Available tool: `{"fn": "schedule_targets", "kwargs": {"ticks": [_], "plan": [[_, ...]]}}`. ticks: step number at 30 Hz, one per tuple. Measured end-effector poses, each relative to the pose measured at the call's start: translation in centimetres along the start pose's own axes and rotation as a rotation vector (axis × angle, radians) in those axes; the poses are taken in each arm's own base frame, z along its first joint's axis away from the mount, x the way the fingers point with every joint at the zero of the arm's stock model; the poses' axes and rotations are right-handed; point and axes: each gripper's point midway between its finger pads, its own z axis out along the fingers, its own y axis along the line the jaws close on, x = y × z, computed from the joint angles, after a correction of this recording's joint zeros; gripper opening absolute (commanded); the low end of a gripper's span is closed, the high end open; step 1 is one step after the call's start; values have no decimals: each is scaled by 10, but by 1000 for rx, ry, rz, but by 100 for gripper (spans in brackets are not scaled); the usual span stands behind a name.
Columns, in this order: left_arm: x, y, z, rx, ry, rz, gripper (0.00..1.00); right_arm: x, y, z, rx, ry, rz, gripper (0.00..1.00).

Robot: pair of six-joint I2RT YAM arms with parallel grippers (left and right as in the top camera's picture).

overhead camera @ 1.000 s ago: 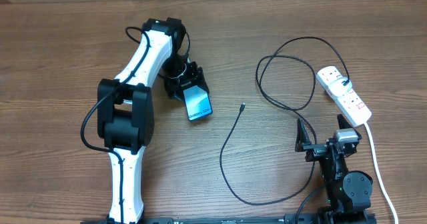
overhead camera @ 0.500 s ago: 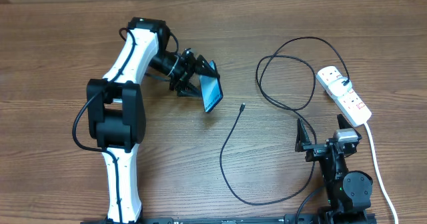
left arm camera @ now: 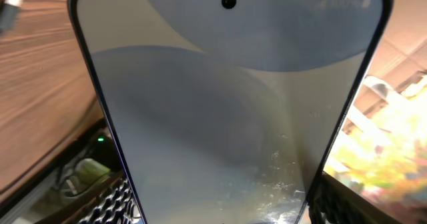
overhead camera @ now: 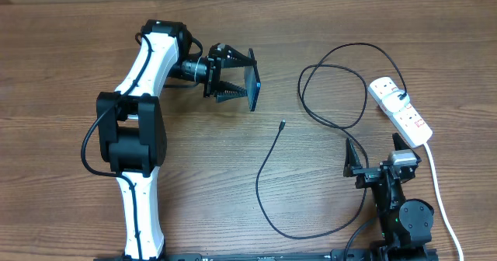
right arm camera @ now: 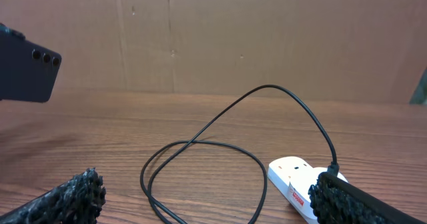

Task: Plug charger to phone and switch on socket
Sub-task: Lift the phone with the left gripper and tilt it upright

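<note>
Above the surface [overhead camera: 194, 183], left of centre, your left claw [overhead camera: 239, 84] grips the phone [overhead camera: 253, 88] on edge. Its long axis is level and runs near-to-far, with the screen toward the arm and the back facing right. Bare wood separates it from the charger [overhead camera: 282, 125], whose plug end lies well apart. Your right claw [overhead camera: 375, 151] is spread wide, holding nothing, near the socket [overhead camera: 400, 109].

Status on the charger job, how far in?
Nothing finished yet. In hand: left gripper holds the phone clear of the table. Left: the charger plug lies loose on the table, not in the phone; no gripper is at the socket. The right gripper is open, idle.
</note>
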Motion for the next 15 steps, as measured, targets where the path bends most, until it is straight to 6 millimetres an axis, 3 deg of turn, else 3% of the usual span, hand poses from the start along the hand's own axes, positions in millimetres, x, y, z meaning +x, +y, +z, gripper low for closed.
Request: {"fn": "schedule_targets", "kwargs": {"ticks": [15], "plan": [[2,-13,-3,79,12,0,70,0,0,0,0,0,0,100]]}}
